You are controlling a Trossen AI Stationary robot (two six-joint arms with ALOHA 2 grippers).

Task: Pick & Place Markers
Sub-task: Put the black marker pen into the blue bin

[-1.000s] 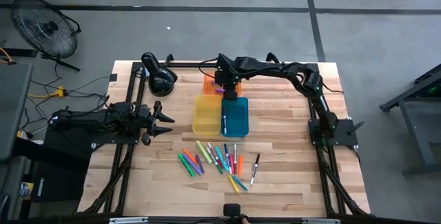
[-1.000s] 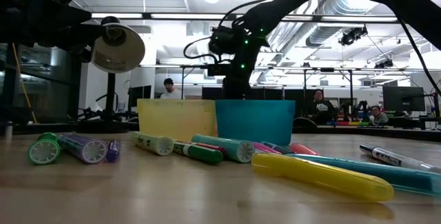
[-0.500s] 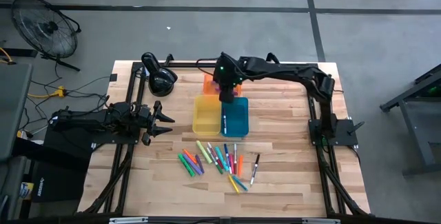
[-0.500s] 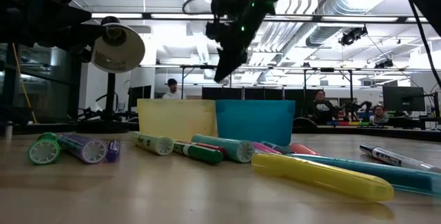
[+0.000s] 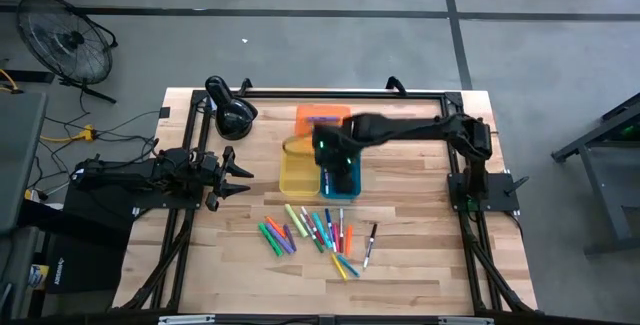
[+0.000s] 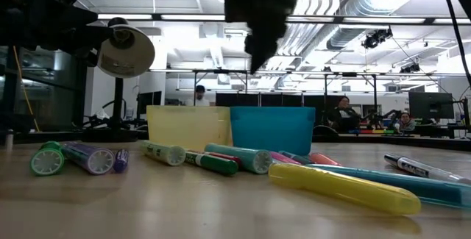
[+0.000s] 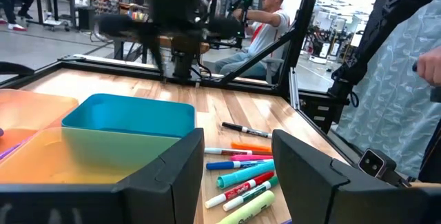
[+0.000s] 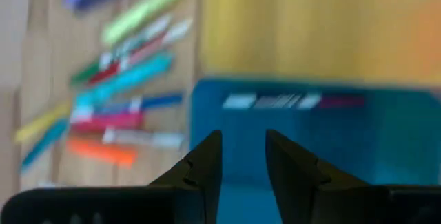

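High view: my right tool [image 5: 337, 170] hangs over the blue tray [image 5: 341, 178]; the markers [image 5: 318, 231] lie scattered on the worktop [image 5: 420, 235] just beyond, nearer it than my parked left tool [image 5: 238, 175]. Right wrist view: my right tool's fingers [image 8: 200, 169] stand slightly spread, holding nothing, and most markers lie with long axes across the gap.

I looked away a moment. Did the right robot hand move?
Yes. The right gripper moved from over the orange tray to above the blue tray, toward the markers.

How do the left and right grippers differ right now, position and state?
The right gripper is reaching out over the blue tray, above the table; the left gripper waits at the table's left side, away from the trays. The right gripper's fingers stand narrowly parted; the left gripper's are spread wide. Both are open, holding no marker.
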